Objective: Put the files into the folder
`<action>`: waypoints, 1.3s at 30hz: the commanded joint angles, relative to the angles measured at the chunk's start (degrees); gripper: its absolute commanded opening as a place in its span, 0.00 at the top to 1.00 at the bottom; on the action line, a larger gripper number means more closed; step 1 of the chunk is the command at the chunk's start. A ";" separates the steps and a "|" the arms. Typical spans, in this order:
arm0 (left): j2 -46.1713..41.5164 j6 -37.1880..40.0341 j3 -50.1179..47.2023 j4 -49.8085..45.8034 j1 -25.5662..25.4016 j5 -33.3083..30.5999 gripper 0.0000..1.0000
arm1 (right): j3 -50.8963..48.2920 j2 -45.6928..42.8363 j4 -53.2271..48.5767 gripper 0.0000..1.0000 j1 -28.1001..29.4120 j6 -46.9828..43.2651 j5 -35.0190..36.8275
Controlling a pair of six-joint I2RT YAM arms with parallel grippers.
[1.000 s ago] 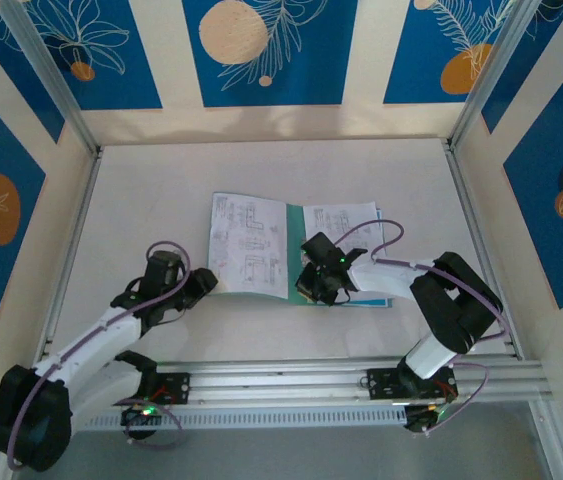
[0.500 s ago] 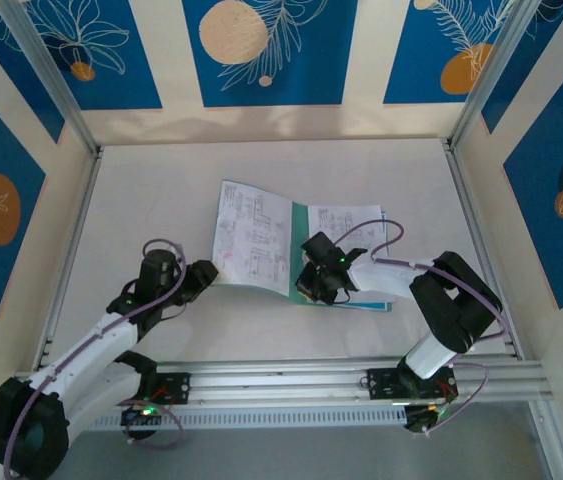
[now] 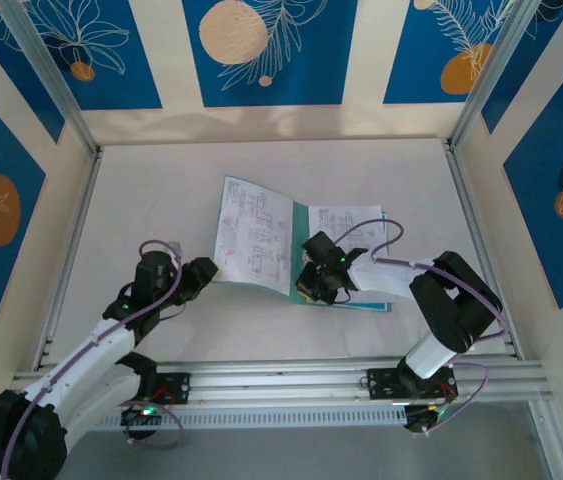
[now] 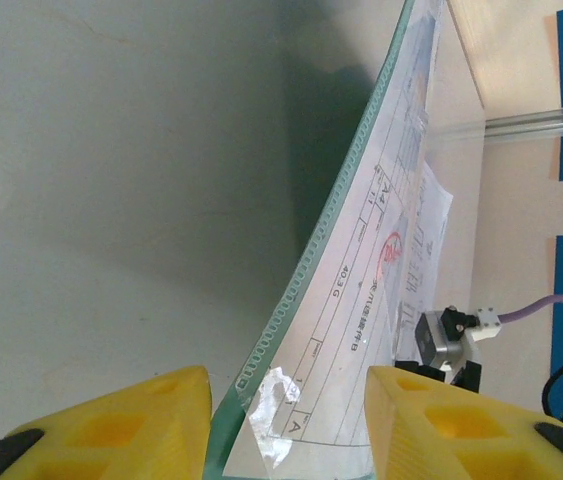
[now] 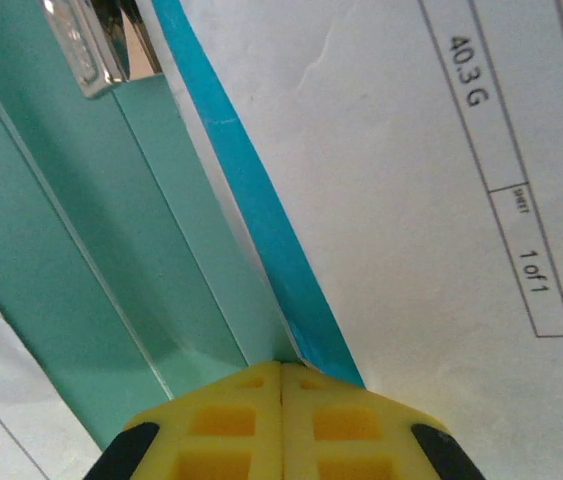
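Top view: open folder (image 3: 299,243) at mid-tabletop (image 3: 151,190), left flap tilted up off the surface with a printed white sheet lying against it. More of the files (image 3: 347,218) on the right half, flat, a thin blue edge along the near right side. Left gripper (image 3: 205,273) at the near left corner of the raised flap. Right gripper (image 3: 311,287) at the near edge of the folder, about at the fold.

Left wrist view: left gripper (image 4: 286,400) with yellow jaws wide apart, nothing clamped. Between them, the folder's (image 4: 346,235) green edge rising away at a slant above the grey tabletop (image 4: 111,150). Files (image 4: 386,290) against the flap's right face, black table lines and a red mark on the sheet. Crumpled clear scrap (image 4: 269,412) near the corner.

Right wrist view: right gripper (image 5: 281,385) with jaws closed, yellow tips pressed together at the seam. Folder (image 5: 81,260) to the left, blue sheet (image 5: 251,225) as a narrow strip beside it, both running under the tips; whether anything is pinched, cannot tell. White files (image 5: 431,170) to the right. Shiny clip (image 5: 91,45) at far left.
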 commanded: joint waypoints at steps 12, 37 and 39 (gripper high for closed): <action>-2.52 -3.97 -1.54 5.79 -0.92 4.83 0.55 | -2.30 4.54 -4.97 0.92 -0.52 -0.98 1.53; 10.18 0.93 9.63 7.09 -6.32 7.30 0.72 | -2.82 4.91 -4.47 0.92 -2.35 -2.90 0.98; 10.97 2.89 11.75 4.05 -7.62 5.56 0.80 | -2.74 5.07 -4.33 0.92 -2.54 -3.22 0.79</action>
